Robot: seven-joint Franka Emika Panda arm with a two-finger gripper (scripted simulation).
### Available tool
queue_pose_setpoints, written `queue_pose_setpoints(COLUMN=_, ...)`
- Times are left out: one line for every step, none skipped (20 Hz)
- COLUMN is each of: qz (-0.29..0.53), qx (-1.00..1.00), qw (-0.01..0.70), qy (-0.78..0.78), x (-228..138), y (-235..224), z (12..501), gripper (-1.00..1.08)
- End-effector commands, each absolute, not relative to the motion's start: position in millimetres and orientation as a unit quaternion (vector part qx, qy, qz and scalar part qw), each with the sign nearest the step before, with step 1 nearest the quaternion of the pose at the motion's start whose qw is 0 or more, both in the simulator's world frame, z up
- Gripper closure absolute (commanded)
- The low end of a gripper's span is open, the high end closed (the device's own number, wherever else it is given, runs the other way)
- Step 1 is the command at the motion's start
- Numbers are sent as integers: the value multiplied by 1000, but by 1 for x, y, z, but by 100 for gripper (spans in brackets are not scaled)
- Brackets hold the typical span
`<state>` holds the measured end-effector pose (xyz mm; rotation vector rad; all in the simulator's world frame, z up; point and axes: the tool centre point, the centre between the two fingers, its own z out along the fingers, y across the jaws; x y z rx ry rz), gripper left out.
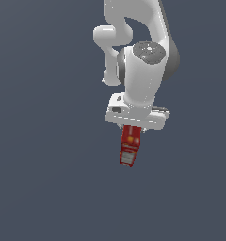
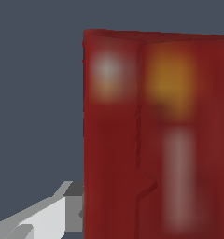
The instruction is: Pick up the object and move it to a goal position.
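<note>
Arm: a white Franka arm (image 1: 143,61) reaches in from the top edge of the exterior view, its wrist pointing toward the lower part of the picture.

End effector: the end effector (image 1: 132,128) sits under the flat white hand block; in the exterior view its fingers are hidden behind that block and the box, so their tips cannot be made out there.

Finger: in the wrist view one pale grey finger (image 2: 58,217) shows, its dark pad touching the side edge of the box.

End effector state: clenched on the red box, which hangs from it.

Red box: the red box (image 1: 129,145) is small, elongated and narrower than the hand block. It juts out from directly beneath the end effector, its near end tucked between the fingers and its far end pointing away from the wrist, tilted slightly toward the exterior view's left.

Markings: yellow-orange spots lie on the part nearer the end effector; a whitish-grey label lies toward the free end.

Wrist view of the box: the box (image 2: 156,140) fills most of the picture, blurred from closeness, with an orange patch, a pale patch and a pale stripe on its red faces.

Surface: a plain dark blue-grey surface (image 1: 44,179) lies behind everything; whether the box touches it cannot be told.
</note>
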<state>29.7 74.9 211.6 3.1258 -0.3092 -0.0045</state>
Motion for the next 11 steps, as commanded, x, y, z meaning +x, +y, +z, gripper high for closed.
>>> queue_pose_setpoints(qz=0, qx=995, qw=0, qy=-98, x=24, y=75, z=226, gripper=108)
queue_pose_setpoints(qz=0, qx=995, qw=0, qy=-98, x=22, y=75, z=232, gripper=108)
queue_pose_setpoints(qz=0, qx=995, qw=0, qy=-98, x=20, y=76, z=237, gripper=108)
queue_pose_setpoints(qz=0, qx=995, qw=0, qy=-98, x=18, y=76, z=241, gripper=108)
queue_pose_setpoints(qz=0, qx=995, qw=0, qy=-98, x=16, y=76, z=245, gripper=108)
queue_pose_setpoints(qz=0, qx=995, qw=0, qy=-98, x=15, y=76, z=249, gripper=108)
queue_pose_setpoints(qz=0, qx=995, qw=0, qy=-98, x=14, y=76, z=252, gripper=108)
queue_pose_setpoints(qz=0, qx=995, qw=0, qy=-98, x=13, y=76, z=254, gripper=108)
queue_pose_setpoints(qz=0, qx=995, qw=0, qy=-98, x=12, y=76, z=255, gripper=108)
queue_pose_setpoints(qz=0, qx=995, qw=0, qy=-98, x=12, y=76, z=256, gripper=108)
queue_pose_setpoints(qz=0, qx=995, qw=0, qy=-98, x=11, y=76, z=257, gripper=108)
